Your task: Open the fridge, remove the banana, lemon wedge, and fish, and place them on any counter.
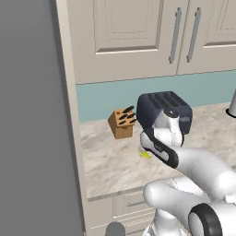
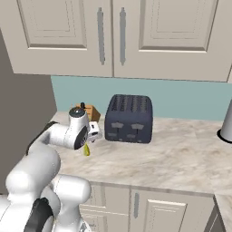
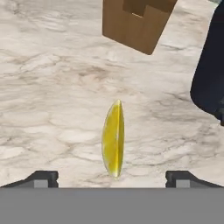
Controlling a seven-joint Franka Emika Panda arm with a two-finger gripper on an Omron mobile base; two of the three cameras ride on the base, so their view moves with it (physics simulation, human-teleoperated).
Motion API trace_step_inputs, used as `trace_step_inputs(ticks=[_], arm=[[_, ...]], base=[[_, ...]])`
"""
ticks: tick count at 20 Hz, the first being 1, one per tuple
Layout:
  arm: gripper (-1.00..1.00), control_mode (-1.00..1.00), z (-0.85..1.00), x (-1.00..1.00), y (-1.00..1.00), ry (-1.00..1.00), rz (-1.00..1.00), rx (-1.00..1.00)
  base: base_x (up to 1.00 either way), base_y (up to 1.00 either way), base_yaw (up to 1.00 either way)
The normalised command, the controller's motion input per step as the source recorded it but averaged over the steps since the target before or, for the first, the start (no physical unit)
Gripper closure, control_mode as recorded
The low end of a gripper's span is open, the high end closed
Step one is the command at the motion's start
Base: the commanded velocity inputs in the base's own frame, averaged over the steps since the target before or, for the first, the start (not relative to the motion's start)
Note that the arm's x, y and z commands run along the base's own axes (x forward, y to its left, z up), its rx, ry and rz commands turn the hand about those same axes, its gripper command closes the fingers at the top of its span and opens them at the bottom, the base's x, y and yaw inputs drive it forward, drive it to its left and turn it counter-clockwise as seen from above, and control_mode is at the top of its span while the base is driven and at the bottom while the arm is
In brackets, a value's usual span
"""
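A small yellow lemon wedge (image 3: pixel 113 139) stands edge-on on the beige marbled counter (image 3: pixel 52 87), between my two spread fingertips and touching neither. My gripper (image 3: pixel 113 177) is open right over it. From the base cameras the hand hangs low over the counter (image 1: pixel 110 161), with the lemon wedge (image 1: pixel 144 154) just under it, also seen from the right as the lemon wedge (image 2: pixel 86 150) below the hand. The grey fridge (image 1: pixel 32 138) side fills the left. The banana and the fish are out of view.
A wooden knife block (image 1: pixel 122 123) stands at the back by the teal backsplash. A dark toaster (image 2: pixel 129 118) sits just right of my hand. Cream wall cabinets (image 2: pixel 113 36) hang above. A grey object (image 2: pixel 226 122) stands at the far right.
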Motion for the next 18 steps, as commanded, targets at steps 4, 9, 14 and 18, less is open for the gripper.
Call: trace_step_inputs(ticks=[4,9,14,18], arm=[[-1.0,-1.0,1.0,-0.88,-0.01,-0.29,-0.04,0.0],[-1.0,-1.0,1.0,-0.99,0.0,-0.07,-0.08,0.0],[-1.0,-1.0,1.0,-0.79,0.0,0.0,-0.09,0.0],[-1.0,-1.0,0.96,-0.73,0.0,0.01,-0.05,0.0]], base=[[0.0,0.0,0.0],[0.0,0.0,0.0],[0.0,0.0,0.0],[0.0,0.0,0.0]])
